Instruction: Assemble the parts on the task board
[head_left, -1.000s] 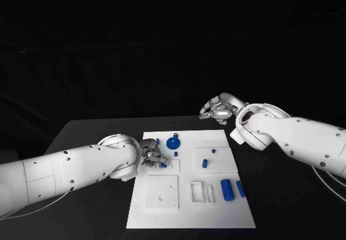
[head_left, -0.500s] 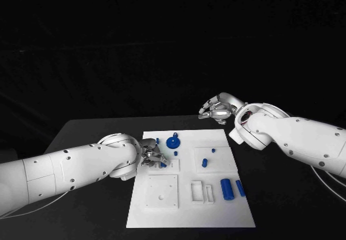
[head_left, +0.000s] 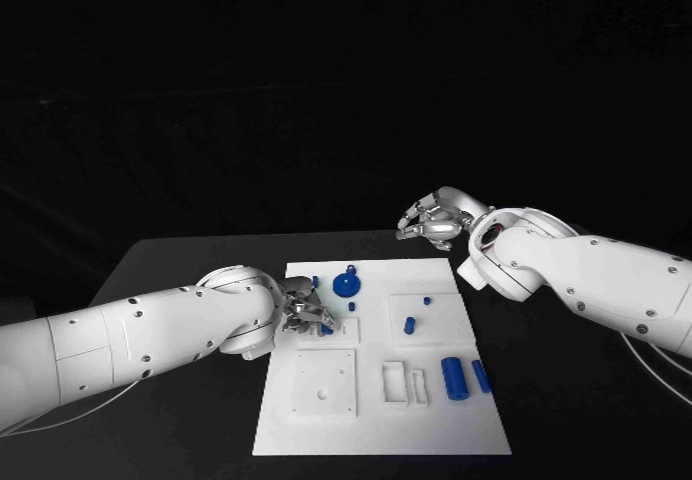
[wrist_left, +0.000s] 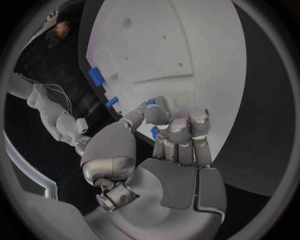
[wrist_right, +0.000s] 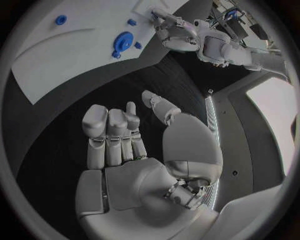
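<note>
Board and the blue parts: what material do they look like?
Board: looks like matte white plastic, with even colour, no glare and crisp cut-out recesses; painted metal is possible. Blue parts: probably moulded or printed plastic, with uniform saturated blue and a faint soft sheen. The material can't be confirmed from the pictures.

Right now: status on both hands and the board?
Left hand on task board left edge, pinching a small blue part. Right hand empty, fingers apart, raised past the far edge. Nothing in the way.

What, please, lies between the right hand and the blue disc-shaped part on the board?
In the head view, bare white task board and black table lie between the right hand and the blue disc part.
</note>
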